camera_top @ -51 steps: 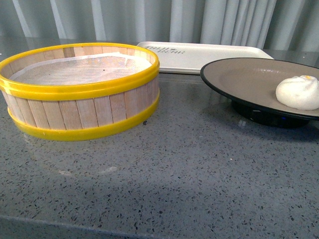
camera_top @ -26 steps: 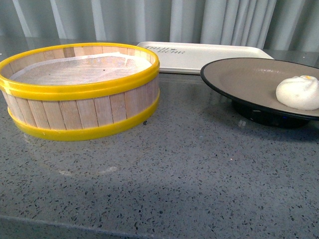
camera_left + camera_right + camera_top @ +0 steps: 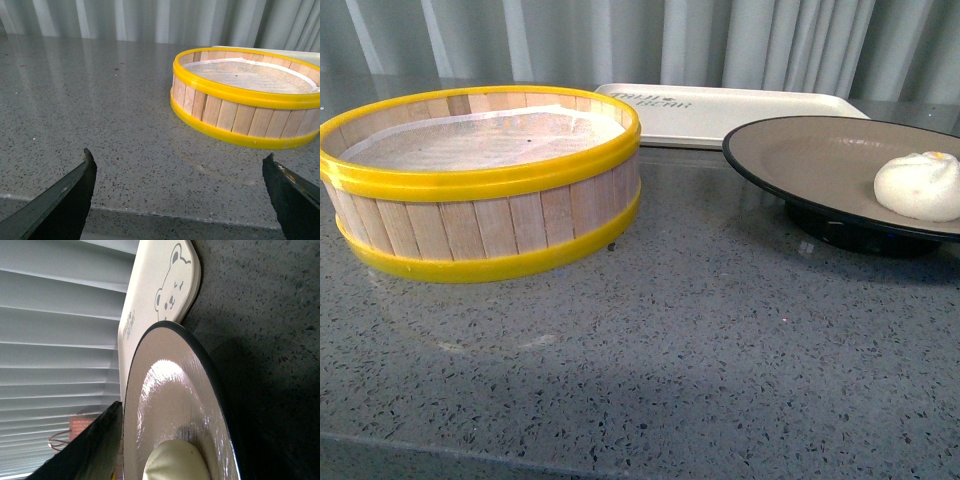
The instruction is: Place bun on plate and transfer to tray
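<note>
The creamy-white bun (image 3: pixel 920 187) sits on the right side of the black-rimmed beige plate (image 3: pixel 810 160), which is at the right of the counter. The off-white tray (image 3: pixel 740 112) lies just behind the plate. In the right wrist view my right gripper (image 3: pixel 160 430) is shut on the plate (image 3: pixel 170 385) at its rim. One dark finger (image 3: pixel 90 445) shows against the inner side, and the other is hidden below. The bun (image 3: pixel 175 462) lies close to the grip, with the tray (image 3: pixel 160 290) beyond. My left gripper (image 3: pixel 179 153) hangs open over the counter's near edge, holding nothing.
A yellow-rimmed wooden steamer basket (image 3: pixel 480 180) lined with white paper stands at the left, also seen in the left wrist view as the basket (image 3: pixel 240 120). Grey speckled counter stretches in front of it. Pale curtains close off the back.
</note>
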